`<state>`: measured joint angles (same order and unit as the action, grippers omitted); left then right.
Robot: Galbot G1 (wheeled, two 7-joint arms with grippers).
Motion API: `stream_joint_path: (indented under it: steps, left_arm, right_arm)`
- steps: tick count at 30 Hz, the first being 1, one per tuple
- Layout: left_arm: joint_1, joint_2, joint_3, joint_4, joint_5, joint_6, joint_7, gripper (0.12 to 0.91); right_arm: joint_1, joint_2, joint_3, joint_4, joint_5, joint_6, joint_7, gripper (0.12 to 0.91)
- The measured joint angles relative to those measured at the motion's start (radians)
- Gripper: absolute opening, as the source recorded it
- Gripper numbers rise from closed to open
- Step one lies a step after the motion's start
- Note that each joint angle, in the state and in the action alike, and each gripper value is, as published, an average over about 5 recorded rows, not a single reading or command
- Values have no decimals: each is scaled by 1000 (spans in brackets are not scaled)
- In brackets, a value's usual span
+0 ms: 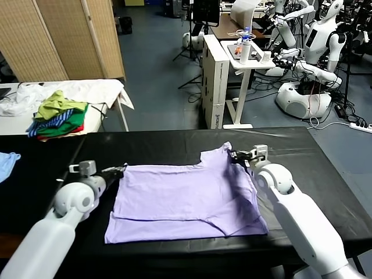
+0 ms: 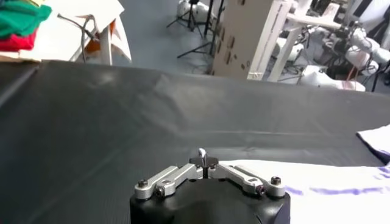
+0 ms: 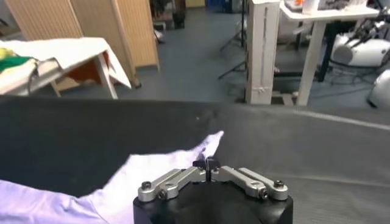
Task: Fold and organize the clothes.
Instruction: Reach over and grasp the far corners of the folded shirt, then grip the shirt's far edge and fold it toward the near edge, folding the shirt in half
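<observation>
Pinching the lavender T-shirt [image 1: 186, 200] at opposite top corners, left hand [image 1: 121, 170] and right hand [image 1: 234, 156] are clamped on it

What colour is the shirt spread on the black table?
Pale lavender; the T-shirt shows best in the head view.

two glossy white rounded arms with grey joint discs; black wrist housings carry silver linkage bars with small screws.
</observation>
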<state>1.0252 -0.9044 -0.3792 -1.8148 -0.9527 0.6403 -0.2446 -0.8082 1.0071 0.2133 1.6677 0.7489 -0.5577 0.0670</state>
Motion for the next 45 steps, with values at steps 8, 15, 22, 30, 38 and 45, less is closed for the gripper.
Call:
stream_joint_path:
  steps: [8, 15, 22, 30, 38, 45]
  left_arm:
    - [120, 22, -78, -130, 36, -13, 6, 147]
    - [213, 20, -125, -228, 46, 0, -6, 147]
    - [311, -3, -168, -310, 71, 14, -6, 147]
    - [417, -30, -218, -365, 110, 12, 2, 147]
    - [505, -67, -239, -388, 169, 5, 23, 147]
    - [553, -102, -240, -398, 203, -2, 25, 147]
  right_arm:
    - [-90, -40, 64, 93, 12, -24, 6, 140]
    - [-197, -84, 125, 203, 16, -50, 28, 140]
    - [-331, -128, 165, 295, 8, -69, 32, 140]
    - [-435, -160, 176, 360, 5, -100, 48, 140]
    - [-475, -176, 186, 386, -3, -137, 61, 140]
    - [-485, -185, 190, 400, -5, -145, 62, 140]
